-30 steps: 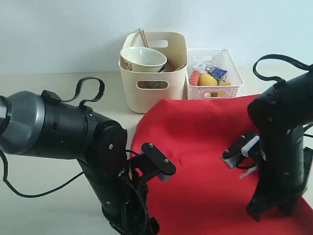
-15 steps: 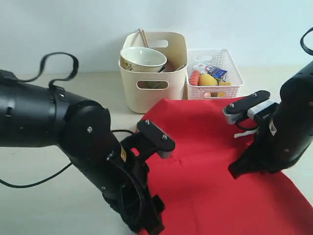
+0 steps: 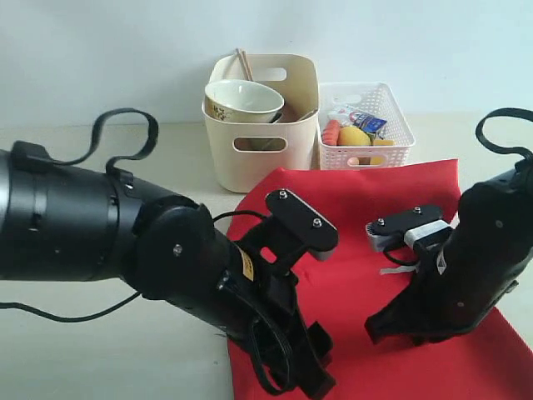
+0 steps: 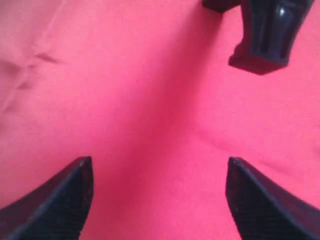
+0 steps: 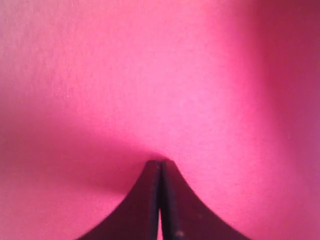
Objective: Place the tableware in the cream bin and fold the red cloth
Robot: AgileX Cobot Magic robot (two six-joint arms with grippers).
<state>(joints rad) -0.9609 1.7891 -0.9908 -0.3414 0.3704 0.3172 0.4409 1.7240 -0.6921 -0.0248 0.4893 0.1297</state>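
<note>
Crouching over red cloth [image 3: 366, 196], left gripper [image 4: 160, 165] spread

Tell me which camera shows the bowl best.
The exterior view: the bowl sits in plain sight in the cream bin. Both wrist views show only red cloth, no bowl at all.

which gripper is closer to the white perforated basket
Right. The right gripper, shut, is down on the red cloth, on the same side as the white perforated basket. The left gripper, open, hangs over the cloth's left part, farther from the basket.
</note>
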